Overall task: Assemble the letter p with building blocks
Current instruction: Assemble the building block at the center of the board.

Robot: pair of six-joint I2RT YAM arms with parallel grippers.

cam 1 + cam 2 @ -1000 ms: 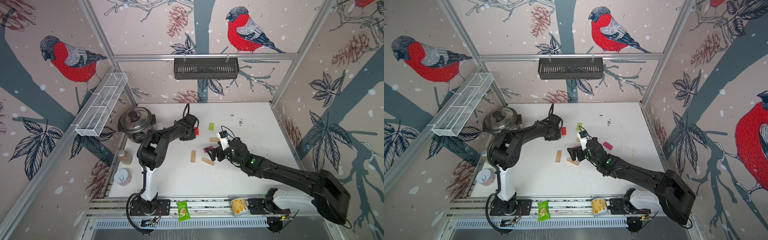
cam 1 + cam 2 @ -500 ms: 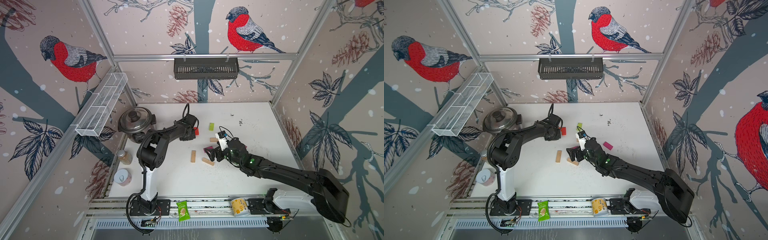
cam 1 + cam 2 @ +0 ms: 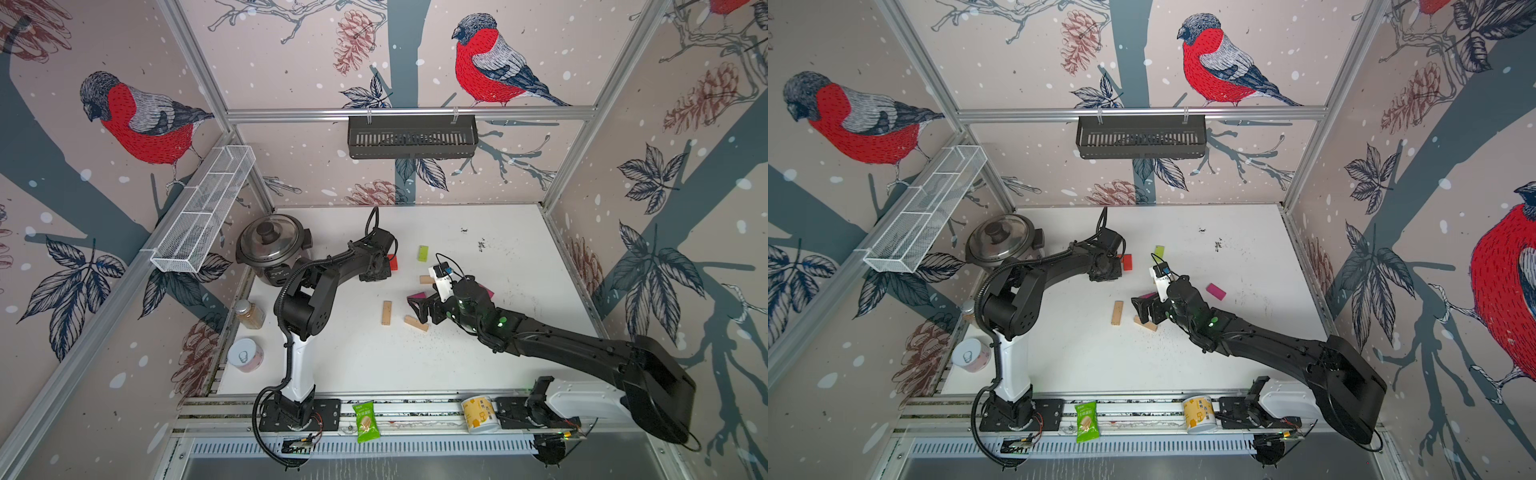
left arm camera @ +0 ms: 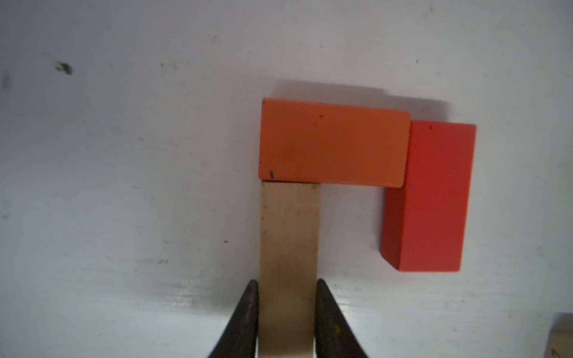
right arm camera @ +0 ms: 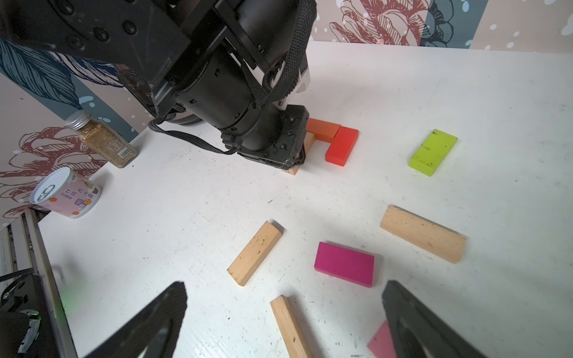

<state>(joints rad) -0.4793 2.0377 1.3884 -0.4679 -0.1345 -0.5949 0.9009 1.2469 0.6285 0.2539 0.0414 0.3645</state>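
Note:
The letter p is partly laid: an orange block [image 4: 333, 142] with a red block [image 4: 434, 198] at right angles to its end. A tan block [image 4: 289, 235] butts under the orange one's other end. My left gripper [image 4: 286, 285] is shut on this tan block, a finger against each long side. In a top view the left gripper [image 3: 376, 270] covers most of this, with only the red block [image 3: 392, 262] showing. My right gripper [image 5: 283, 283] hangs open over a loose tan block [image 5: 290, 325], touching nothing.
Loose on the table are a magenta block [image 5: 344, 263], two more tan blocks [image 5: 255, 252] [image 5: 423, 234], a lime block [image 5: 433, 152] and a pink block [image 5: 383, 341]. A pot [image 3: 272, 243], spice jar [image 3: 249, 313] and can [image 3: 245, 355] stand at the left edge.
My right gripper has crept a little to the left over the loose blocks, still open. The left arm and the blocks it holds have stayed in place.

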